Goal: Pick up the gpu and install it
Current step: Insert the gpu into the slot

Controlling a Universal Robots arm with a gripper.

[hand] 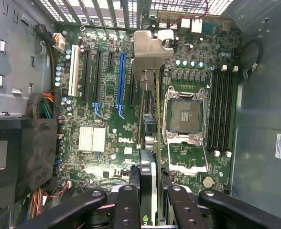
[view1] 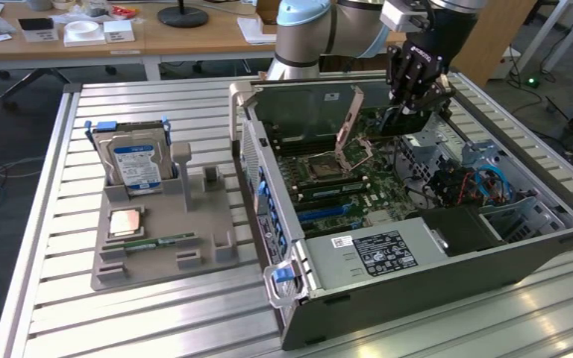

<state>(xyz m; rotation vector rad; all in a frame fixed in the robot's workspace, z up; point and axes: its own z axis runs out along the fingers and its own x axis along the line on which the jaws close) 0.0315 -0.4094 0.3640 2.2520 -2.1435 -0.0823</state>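
Silvery stamped bracket caps the thin, dark gpu (hand: pixel 150 129), held edge-on above the green motherboard (hand: pixel 107 114) beside its square CPU socket (hand: pixel 183 117); the black jointed gripper (hand: pixel 150 193) points down into the open grey case (view1: pixel 416 276), jaws clamped on the card.

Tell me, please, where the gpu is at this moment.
In the wrist view the gpu is held edge-on in the gripper, inside the open computer case, above the motherboard between the blue expansion slot and the CPU socket.
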